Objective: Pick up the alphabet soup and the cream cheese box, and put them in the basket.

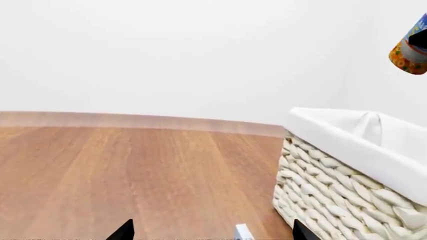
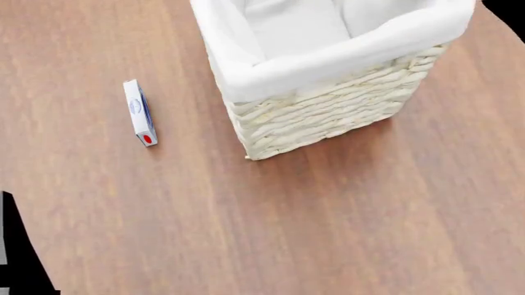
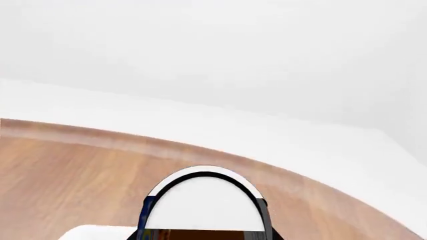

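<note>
Overhead, the right pincer holds the alphabet soup above the basket.

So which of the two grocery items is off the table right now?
The alphabet soup, held in the air above the basket; the cream cheese box lies on the table.

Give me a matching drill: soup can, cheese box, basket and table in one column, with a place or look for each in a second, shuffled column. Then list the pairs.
1. soup can
2. cheese box
3. basket
4. table

A. woven, with a white cloth liner
B. lying flat on the wood, apart from the basket
C. brown wood grain
D. up in the air, above the basket

Pairs: 1-D, 2-B, 3-A, 4-C
</note>
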